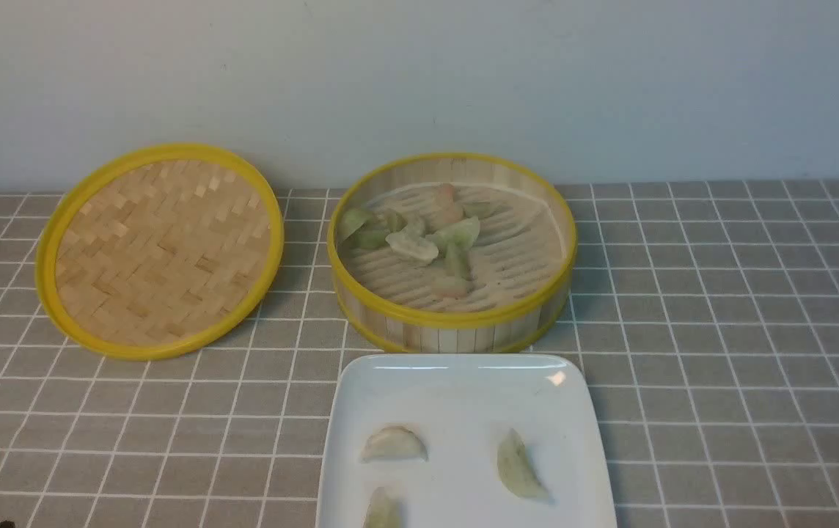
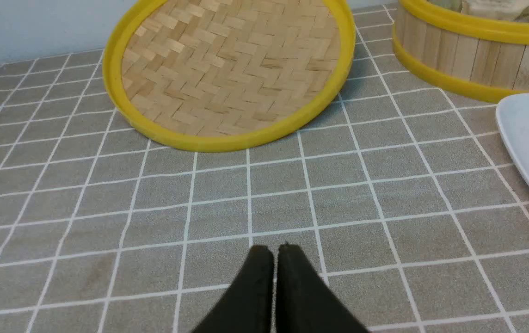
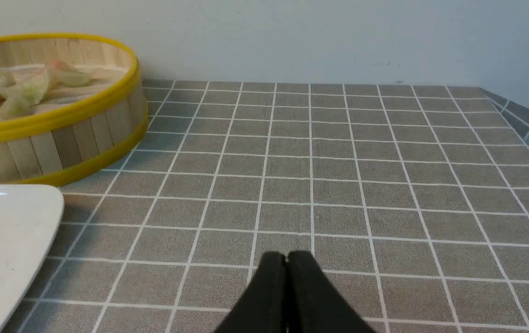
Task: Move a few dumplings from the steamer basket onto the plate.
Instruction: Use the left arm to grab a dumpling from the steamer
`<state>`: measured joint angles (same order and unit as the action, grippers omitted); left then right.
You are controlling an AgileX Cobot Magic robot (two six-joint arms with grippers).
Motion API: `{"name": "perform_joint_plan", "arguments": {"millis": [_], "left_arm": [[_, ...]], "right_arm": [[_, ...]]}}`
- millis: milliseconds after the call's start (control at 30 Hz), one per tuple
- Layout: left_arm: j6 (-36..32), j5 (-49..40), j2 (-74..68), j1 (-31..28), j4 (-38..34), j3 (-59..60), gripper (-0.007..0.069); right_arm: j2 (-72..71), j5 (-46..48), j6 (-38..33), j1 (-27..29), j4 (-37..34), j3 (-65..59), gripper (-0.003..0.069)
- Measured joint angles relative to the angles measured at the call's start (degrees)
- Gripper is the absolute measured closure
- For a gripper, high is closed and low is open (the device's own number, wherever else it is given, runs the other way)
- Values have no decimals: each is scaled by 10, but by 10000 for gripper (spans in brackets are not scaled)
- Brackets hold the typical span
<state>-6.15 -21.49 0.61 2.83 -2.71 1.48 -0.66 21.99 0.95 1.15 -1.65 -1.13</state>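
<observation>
Though square, glossy plate (image 1: 463, 389) round-cornered.

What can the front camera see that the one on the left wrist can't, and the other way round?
Only the front view shows three dumplings on the plate and the steamer basket's whole slatted floor. Only the left wrist view clearly shows the left gripper, shut, over the checked cloth. Both show the woven lid, the basket, a part of the plate and the cloth.
</observation>
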Motion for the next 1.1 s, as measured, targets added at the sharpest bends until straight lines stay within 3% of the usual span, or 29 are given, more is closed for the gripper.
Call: {"name": "perform_joint_plan", "arguments": {"millis": [1100], "left_arm": [[3,11,0,0,-11,1,629]], "right_arm": [[0,0,0,0,0,0,673]]}}
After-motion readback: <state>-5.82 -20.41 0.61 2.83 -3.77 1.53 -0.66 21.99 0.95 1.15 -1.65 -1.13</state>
